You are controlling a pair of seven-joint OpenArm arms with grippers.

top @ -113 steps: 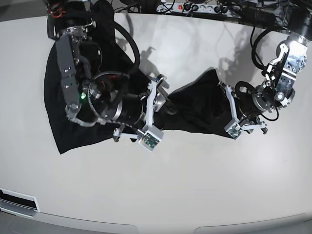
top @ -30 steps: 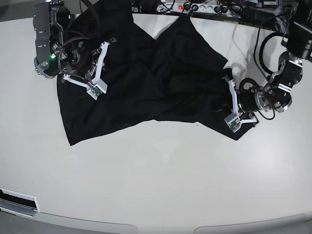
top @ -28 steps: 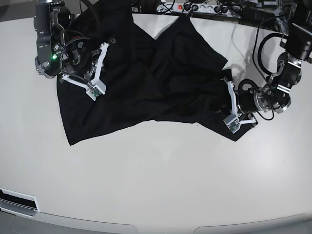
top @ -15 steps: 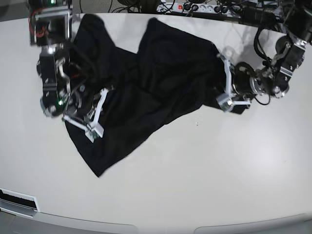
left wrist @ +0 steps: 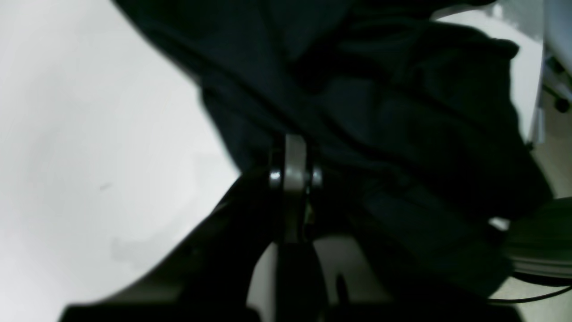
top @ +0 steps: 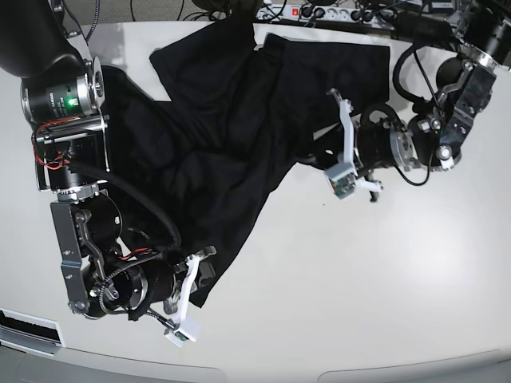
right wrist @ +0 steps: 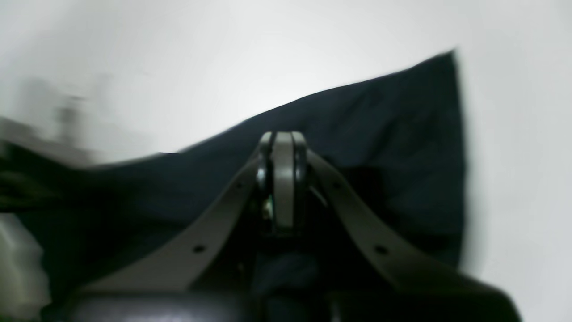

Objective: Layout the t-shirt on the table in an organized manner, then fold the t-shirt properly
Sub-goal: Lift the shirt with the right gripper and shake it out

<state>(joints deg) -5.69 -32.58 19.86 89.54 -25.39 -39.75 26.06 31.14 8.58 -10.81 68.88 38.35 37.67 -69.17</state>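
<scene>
I see the plain black soft-fabric t-shirt (top: 231,128) lying crumpled across the far left half of the glossy white worktop (top: 359,271), stretched in a long diagonal between my two arms. One end reaches toward the near left of the base view, the other bunches at the far centre.

My right gripper (top: 192,275) sits low at the near left, and its wrist view shows the jaws pressed together on the shirt's edge (right wrist: 357,147), with a pointed corner of black cloth spread beyond them on the white surface. My left gripper (top: 342,140) is at the right of the cloth, pointing into the shirt. In its wrist view the jaws are closed on a fold of the dark fabric (left wrist: 402,134), which heaps up in thick wrinkles behind them. That view is dim and blurred, so I cannot tell which part of the garment it has.

A power strip (top: 319,12) lies along the far edge.
</scene>
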